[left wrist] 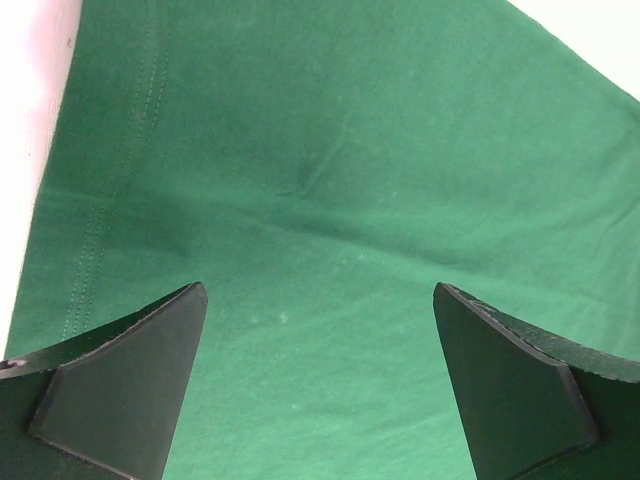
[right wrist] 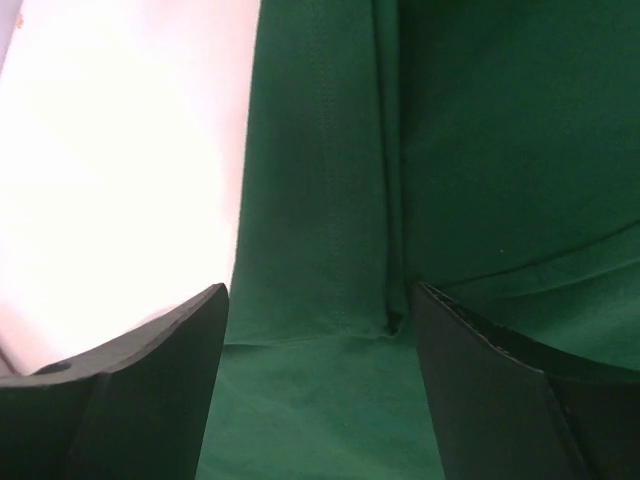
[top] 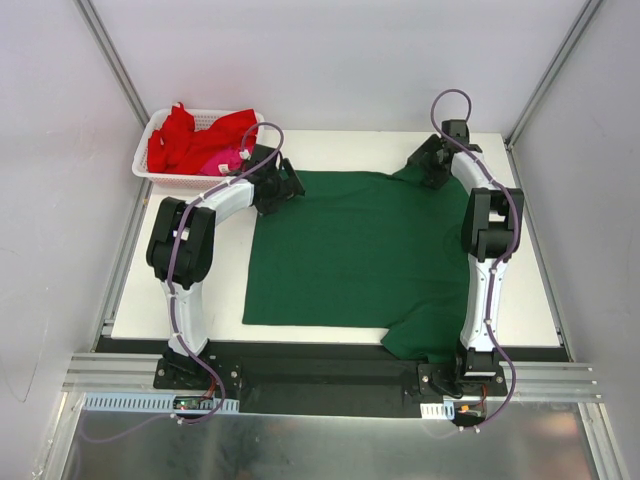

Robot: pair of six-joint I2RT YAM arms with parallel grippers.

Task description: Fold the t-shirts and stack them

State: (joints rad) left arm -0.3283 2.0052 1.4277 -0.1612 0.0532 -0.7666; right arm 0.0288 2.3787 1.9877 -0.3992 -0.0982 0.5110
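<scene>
A dark green t-shirt [top: 350, 250] lies spread flat on the white table, one sleeve at the far right and one at the near right edge. My left gripper [top: 292, 186] is open just above its far left corner; the wrist view shows flat green cloth [left wrist: 330, 200] between the fingers [left wrist: 130, 390]. My right gripper [top: 432, 172] is open over the far sleeve, whose hem and seam [right wrist: 330, 200] show between its fingers [right wrist: 500, 390]. Red t-shirts [top: 185, 138] and a magenta-pink one [top: 225, 160] lie bunched in the basket.
The white mesh basket [top: 150, 172] stands at the table's far left corner. Bare white tabletop [top: 190, 300] runs left of the shirt and on the far side [top: 330, 150]. Enclosure walls and metal posts stand close on both sides.
</scene>
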